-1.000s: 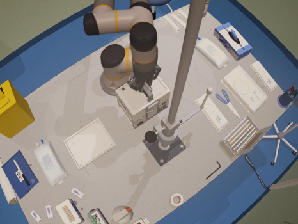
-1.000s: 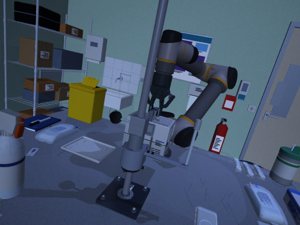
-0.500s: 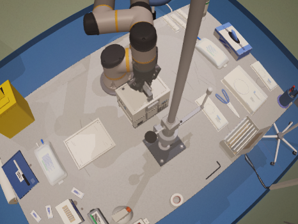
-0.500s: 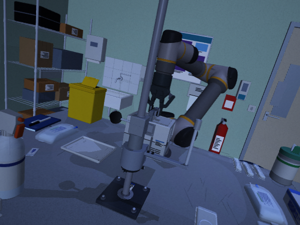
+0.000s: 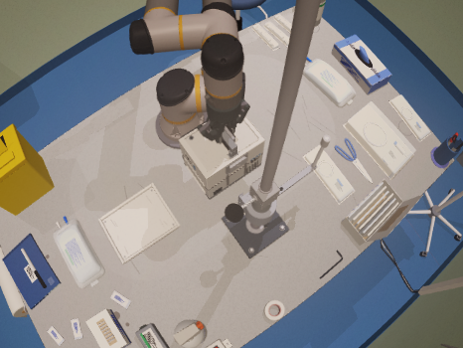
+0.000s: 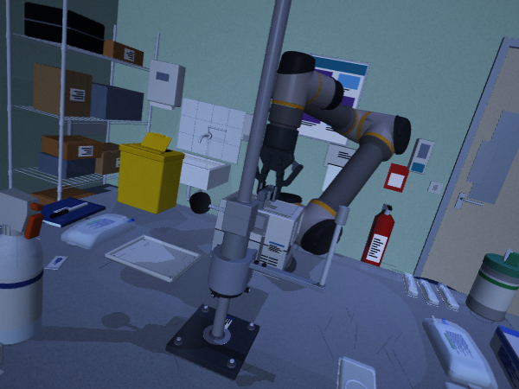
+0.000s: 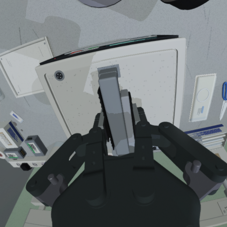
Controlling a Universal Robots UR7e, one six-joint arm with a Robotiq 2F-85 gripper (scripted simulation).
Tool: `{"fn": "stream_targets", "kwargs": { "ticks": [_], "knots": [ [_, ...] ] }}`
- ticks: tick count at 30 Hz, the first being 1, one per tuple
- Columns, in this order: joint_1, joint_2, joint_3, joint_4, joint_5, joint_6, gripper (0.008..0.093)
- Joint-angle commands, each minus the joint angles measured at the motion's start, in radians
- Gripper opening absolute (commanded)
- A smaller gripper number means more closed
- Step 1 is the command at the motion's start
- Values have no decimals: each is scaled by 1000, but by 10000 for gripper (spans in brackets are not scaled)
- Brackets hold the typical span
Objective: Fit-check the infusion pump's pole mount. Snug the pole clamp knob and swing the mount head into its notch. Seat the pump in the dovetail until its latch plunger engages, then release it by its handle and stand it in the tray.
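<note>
At the middle of the table the white infusion pump (image 5: 222, 156) (image 6: 277, 235) (image 7: 118, 85) hangs against the mount head (image 5: 258, 193) (image 6: 235, 216) on the grey pole (image 5: 285, 99) (image 6: 259, 108). I grip the pump's grey top handle (image 5: 229, 140) (image 6: 269, 191) (image 7: 115, 114) with my gripper (image 5: 223, 134) (image 6: 277, 181) (image 7: 117, 125) closed from above. The black clamp knob (image 5: 232, 212) (image 6: 200, 203) sticks out from the clamp on the side towards the tray. The shallow white tray (image 5: 139, 221) (image 6: 153, 257) (image 7: 24, 65) lies flat on the table to the pump's left.
Behind the pump stands my arm's base (image 5: 174, 124). A lever arm with a ball end (image 5: 325, 141) (image 6: 333, 246) reaches out from the mount. The pole's black base plate (image 5: 256, 233) (image 6: 214, 339) sits in front. Scissors (image 5: 352, 156), packets and a yellow bin (image 5: 20, 171) (image 6: 149, 173) lie around.
</note>
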Motion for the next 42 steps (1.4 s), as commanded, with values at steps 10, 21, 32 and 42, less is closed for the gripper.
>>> {"fn": "stream_targets", "kwargs": {
  "ticks": [10, 21, 32, 42],
  "knots": [
    [0, 12, -78, 56, 0, 0, 80],
    [-2, 16, -99, 73, 0, -2, 80],
    [-57, 12, -98, 77, 0, -57, 80],
    [-201, 10, -98, 78, 1, -200, 80]
  ]
}}
